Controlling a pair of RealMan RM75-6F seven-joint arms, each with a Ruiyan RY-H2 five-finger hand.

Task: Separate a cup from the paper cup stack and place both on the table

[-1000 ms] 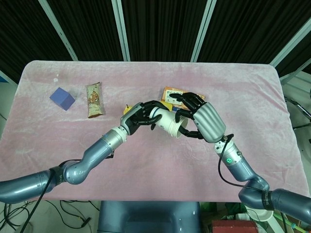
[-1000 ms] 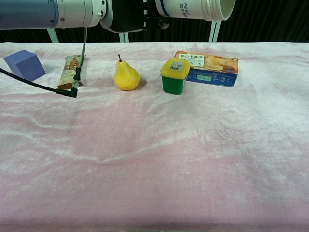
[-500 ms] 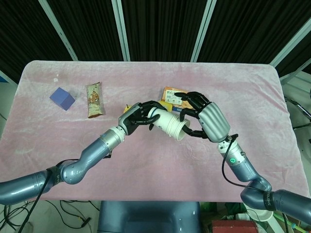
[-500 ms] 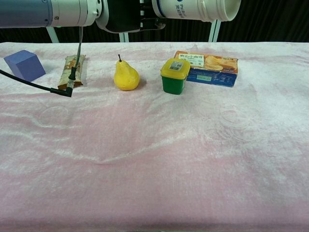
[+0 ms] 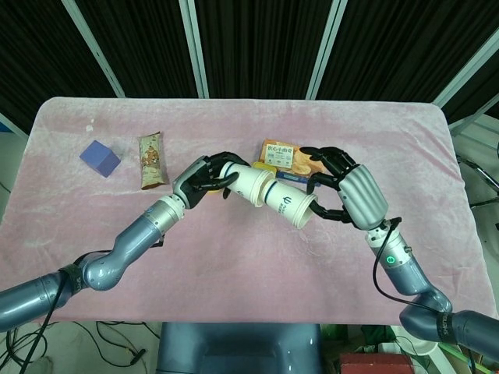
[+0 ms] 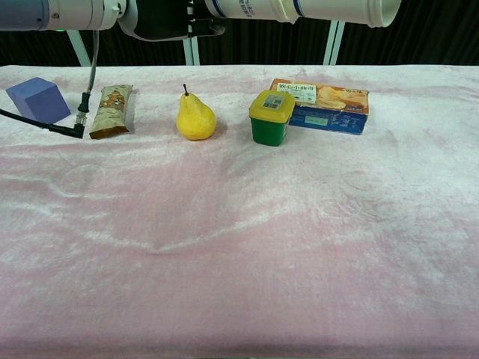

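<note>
The white paper cup stack (image 5: 243, 184) lies sideways in the air above the table's middle, held at its closed end by my left hand (image 5: 201, 178). A second paper cup (image 5: 290, 202) with blue print sticks partly out of the stack toward the right. My right hand (image 5: 347, 195) curls its fingers around this cup's open rim, thumb below. In the chest view the stack (image 6: 239, 7) and the drawn-out cup (image 6: 337, 7) run along the top edge, with the left hand (image 6: 161, 16) beside them. The right hand is out of that frame.
On the pink cloth (image 6: 239, 247) stand a yellow pear (image 6: 196, 118), a green tub with a yellow lid (image 6: 270, 117) and an orange-and-blue box (image 6: 322, 105). A snack bar (image 6: 111, 111) and a blue cube (image 6: 37, 101) lie far left.
The two hands have moved apart, the left one leftward and the right one rightward. The stack has lengthened, with one cup sliding partly out of the other.
</note>
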